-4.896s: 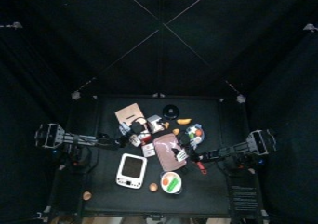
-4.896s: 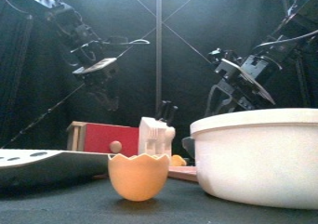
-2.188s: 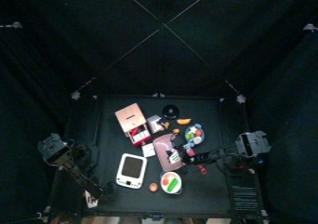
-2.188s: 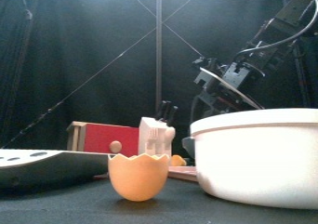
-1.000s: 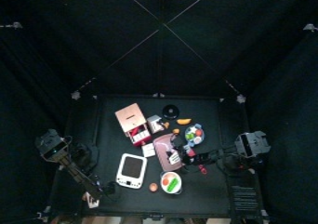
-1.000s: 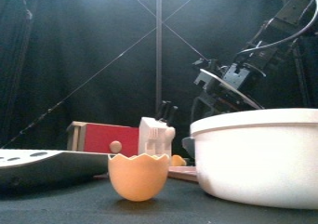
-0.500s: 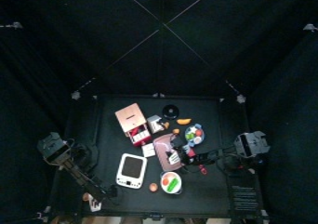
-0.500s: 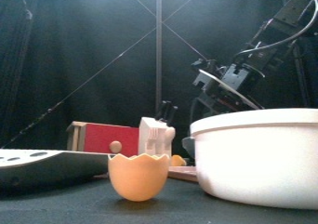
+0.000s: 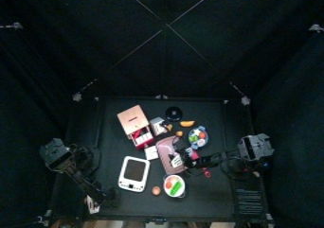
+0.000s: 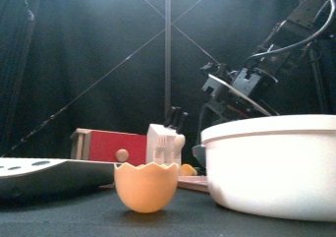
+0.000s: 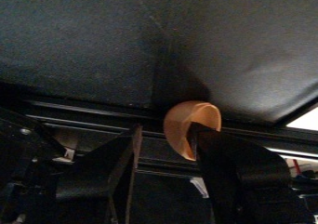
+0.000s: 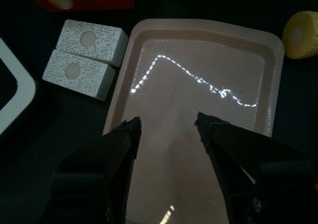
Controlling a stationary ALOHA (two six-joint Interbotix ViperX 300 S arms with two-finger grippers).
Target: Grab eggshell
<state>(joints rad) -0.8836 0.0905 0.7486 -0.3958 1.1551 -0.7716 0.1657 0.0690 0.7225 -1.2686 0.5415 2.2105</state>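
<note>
Left hand (image 11: 169, 138) is spread wide, gripping nothing. The task's thing, a small tan-brown rounded eggshell (image 11: 192, 130), lies on its side between the two jaws, right at the edge of the black counter (image 11: 149, 42). In the top view it sits at the front-left corner (image 9: 90, 202).

Risks:
- A jaw nudging the shell sideways could roll it over the edge, since it is round and on its side.
- Closing too hard would likely crack the thin shell.
- Closing off-centre could squirt it out.

Hard to tell:
- Whether either jaw touches the shell yet.
- The left arm is absent from the front view and only a dark smear from above.

A second upright jagged-rimmed tan eggshell (image 10: 145, 187) stands mid-front, untouched.

Right hand (image 12: 168, 125) hangs open and empty over a pale pink rectangular tray (image 12: 199, 70).
</note>
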